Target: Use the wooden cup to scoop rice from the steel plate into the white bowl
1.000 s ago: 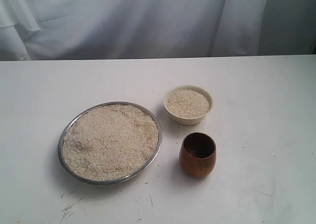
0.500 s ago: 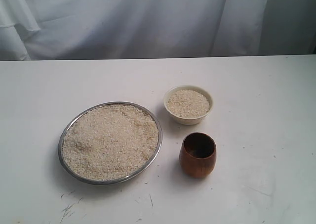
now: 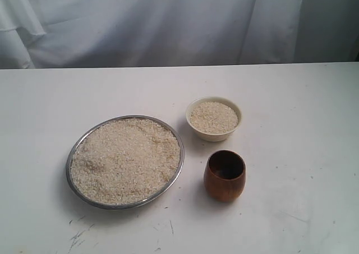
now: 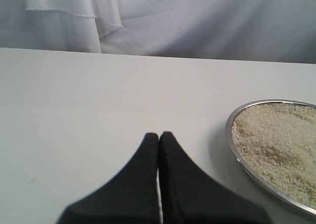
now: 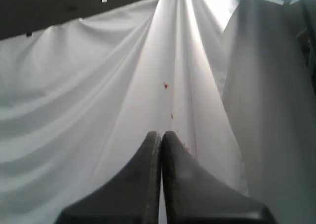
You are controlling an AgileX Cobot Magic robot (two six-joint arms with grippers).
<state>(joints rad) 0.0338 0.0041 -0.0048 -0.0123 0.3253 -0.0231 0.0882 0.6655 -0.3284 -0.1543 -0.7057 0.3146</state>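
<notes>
Note for you: neither arm shows in the exterior view. The steel plate (image 3: 68, 165) sits on the table (image 3: 291, 91), heaped nearly rim to rim with rice (image 3: 126, 161). The white bowl (image 3: 216, 135) stands near the plate's right edge and already holds rice close to its rim. The wooden cup (image 3: 224, 182) stands upright just in front of the bowl, touching neither, mouth up and apparently empty. It is probably parked there within the right arm's reach. Left tool (image 4: 159, 135): fingers pressed together, nothing held, low over bare table beside the plate. Right tool (image 5: 161, 134): closed tight, empty, aimed at the white cloth (image 5: 89, 115) rather than the table. My reading: no scoop is in hand, and you must open a tool before taking the cup.
</notes>
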